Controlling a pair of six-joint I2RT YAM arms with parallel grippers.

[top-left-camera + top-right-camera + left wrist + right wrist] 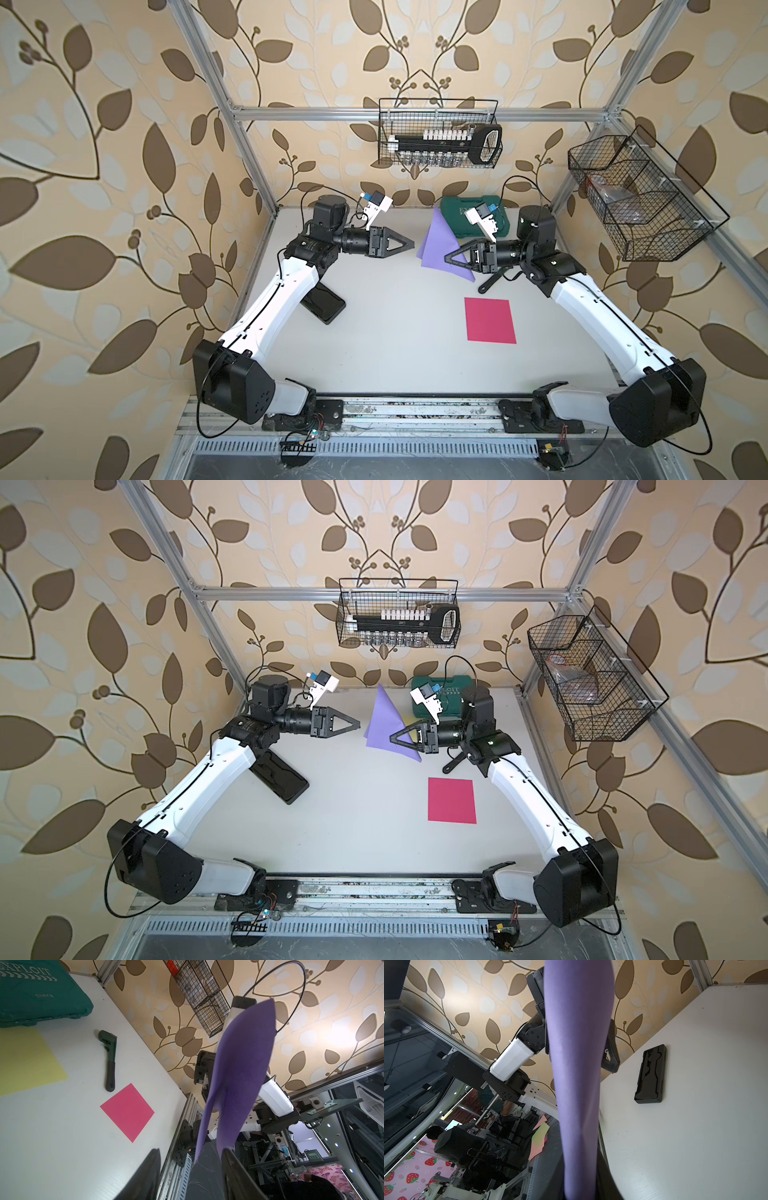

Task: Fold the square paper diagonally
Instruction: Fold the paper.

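Left arm: We see it rise from the front rail over the bench [395,353]. The forearm is lifted and the wrist is level, pointing across toward the right arm.
Left hand [412,242]: In the left wrist view we see its two fingers [151,1167] set well apart with nothing between them, so it grips nothing. In both top views its tips stop just beside the paper, with a narrow gap showing.
Purple paper [436,245]: We find it lifted off the bench between the two hands, at the rear middle. It is bowed rather than flat, and one corner points up toward the back wall. In the left wrist view its lower tip [226,1142] hangs close to one finger of the left hand. We cannot tell whether they touch.
Right hand [446,257]: Its jaws are closed on the purple paper. In the right wrist view the sheet [577,1064] runs straight out from the grip.
Right arm: We see it mirror the left, with the forearm raised and the wrist level, pointing toward the left arm.
Pink paper [490,321]: It lies flat on the bench, in front of the right hand and well apart from it.
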